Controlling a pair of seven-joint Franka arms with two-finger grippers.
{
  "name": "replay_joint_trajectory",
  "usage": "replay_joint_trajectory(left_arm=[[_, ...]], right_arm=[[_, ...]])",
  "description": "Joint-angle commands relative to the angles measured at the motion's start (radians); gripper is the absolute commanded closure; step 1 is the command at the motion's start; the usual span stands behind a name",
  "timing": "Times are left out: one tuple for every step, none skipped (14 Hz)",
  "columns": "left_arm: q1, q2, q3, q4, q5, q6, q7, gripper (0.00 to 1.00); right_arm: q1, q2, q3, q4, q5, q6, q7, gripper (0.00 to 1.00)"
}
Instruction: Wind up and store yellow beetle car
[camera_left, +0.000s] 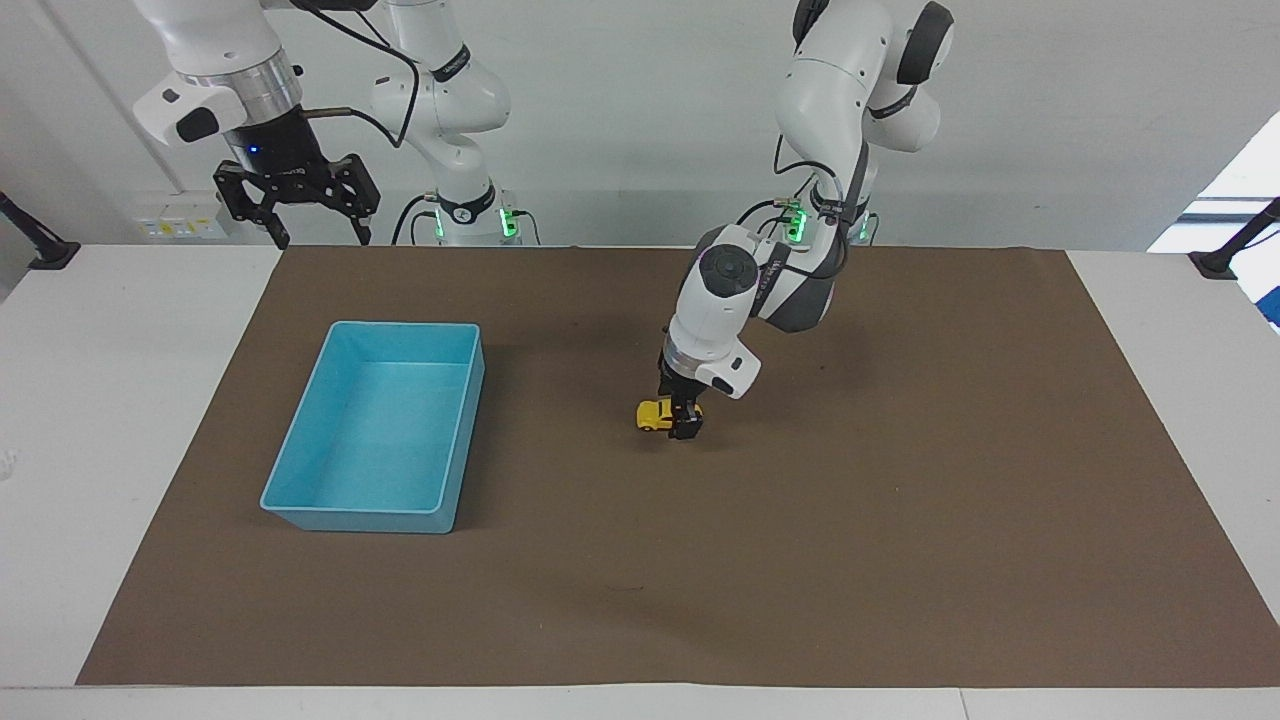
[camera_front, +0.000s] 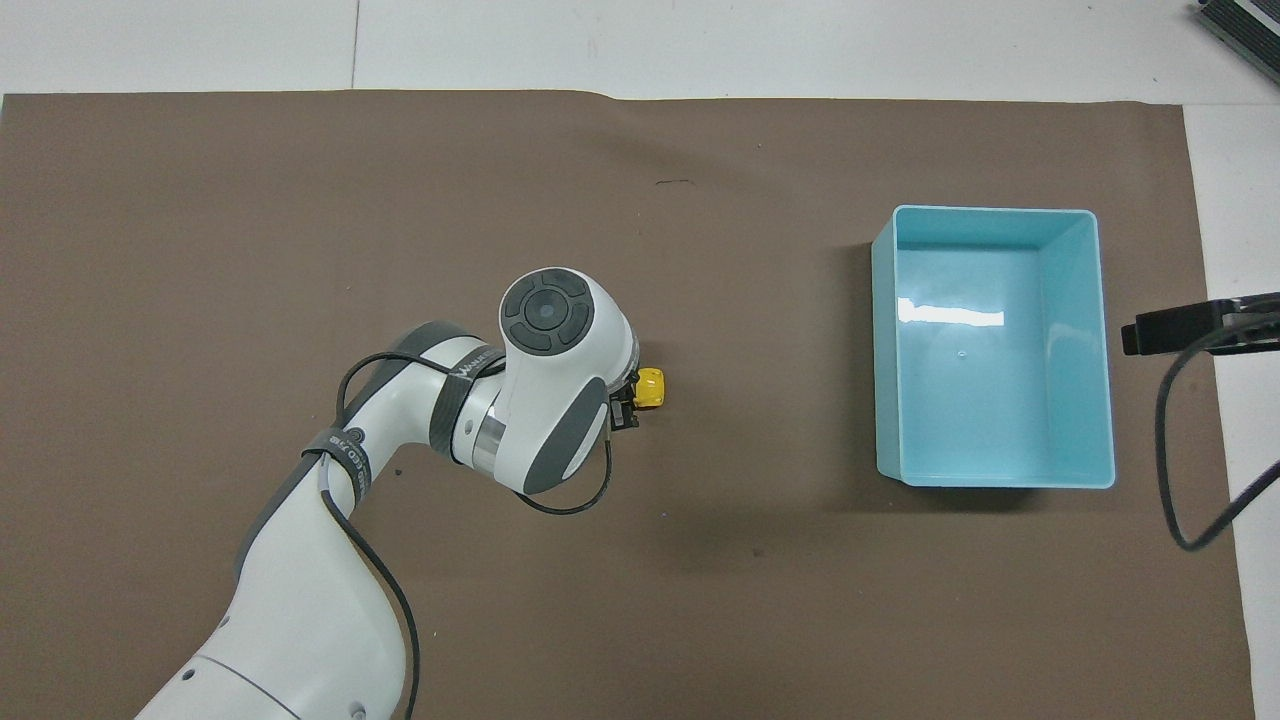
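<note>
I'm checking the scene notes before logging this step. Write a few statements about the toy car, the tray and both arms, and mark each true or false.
1. The tiny yellow beetle-shaped toy car lies inside the light blue rectangular plastic tray. False: it sits on the brown mat, toward the left arm's end from the tray.
2. The left tool is down at the car. True.
3. The tray holds nothing. True.
4. The right tool hangs over the car. False: it waits raised near its own base.
5. The right tool is open. True.
</note>
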Motion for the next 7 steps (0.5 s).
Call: replay_joint_trajectory(left_arm=[[-0.020, 0.001, 0.018, -0.015, -0.017, 0.015, -0.007, 0.25], [-0.020, -0.001, 0.018, -0.016, -0.017, 0.012, -0.007, 0.25], [-0.020, -0.003, 0.018, -0.024, -0.017, 0.008, -0.007, 0.28], [-0.020, -0.004, 0.018, -0.029, -0.017, 0.008, -0.006, 0.44], [-0.020, -0.004, 0.018, -0.029, -0.017, 0.008, -0.004, 0.69], [-0.020, -0.004, 0.018, -0.029, -0.017, 0.009, 0.005, 0.88], [-0.020, -0.004, 0.018, -0.030, -0.017, 0.009, 0.017, 1.00]], right_arm=[[-0.006, -0.009, 0.001, 0.002, 0.008, -0.016, 0.018, 0.00], [-0.006, -0.009, 0.001, 0.002, 0.008, -0.016, 0.018, 0.00], [-0.006, -0.009, 0.001, 0.002, 0.008, -0.016, 0.018, 0.00], [-0.006, -0.009, 0.001, 0.002, 0.008, -0.016, 0.018, 0.00], [-0.006, -0.009, 0.001, 0.002, 0.008, -0.016, 0.018, 0.00], [-0.006, -0.009, 0.001, 0.002, 0.008, -0.016, 0.018, 0.00], [-0.006, -0.009, 0.001, 0.004, 0.008, -0.016, 0.018, 0.00]])
